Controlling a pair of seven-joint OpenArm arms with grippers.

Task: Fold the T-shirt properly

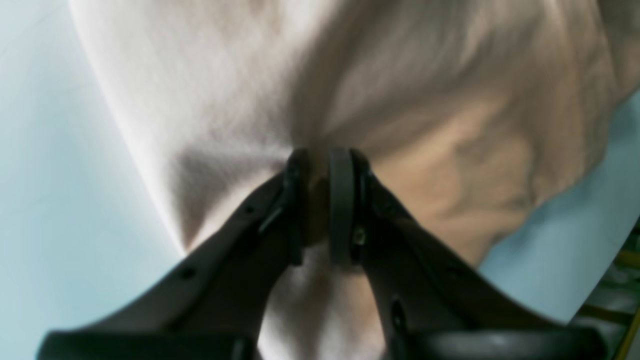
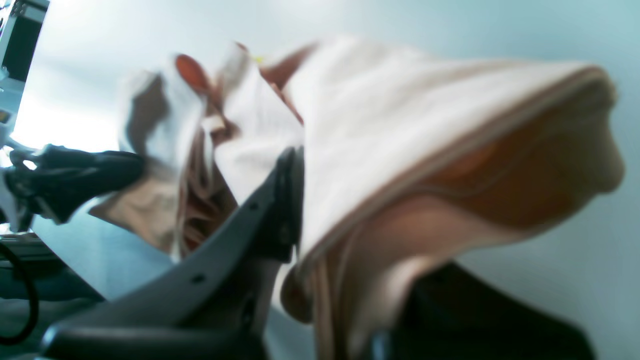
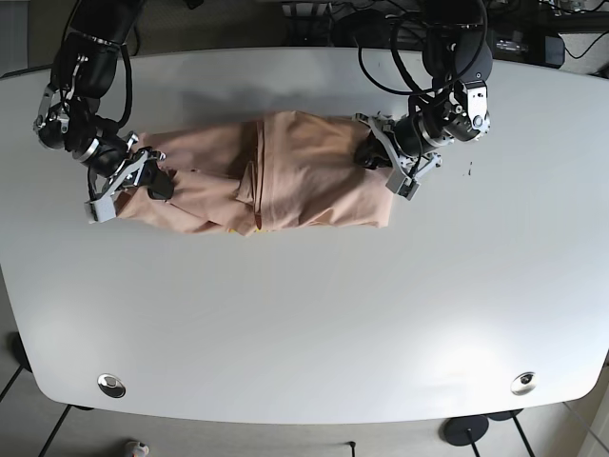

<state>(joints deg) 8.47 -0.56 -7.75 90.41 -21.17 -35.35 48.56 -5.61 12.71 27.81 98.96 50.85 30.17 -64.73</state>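
Peach T-shirt bunched lengthwise on white table, left gripper and right gripper each pinching an end

The base view looks straight down over the whole table, while both wrist views (blurred) sit close against the T-shirt.

**Sharp overhead view, soft wrist views**

The base view is bright and even, the white tabletop crisp with faint shadows under the shirt. Both wrist views are blurred: cloth smeared, pincer dark and soft-edged. In the right wrist view, glare whitens the upper left and the cloth's lit folds wash out.
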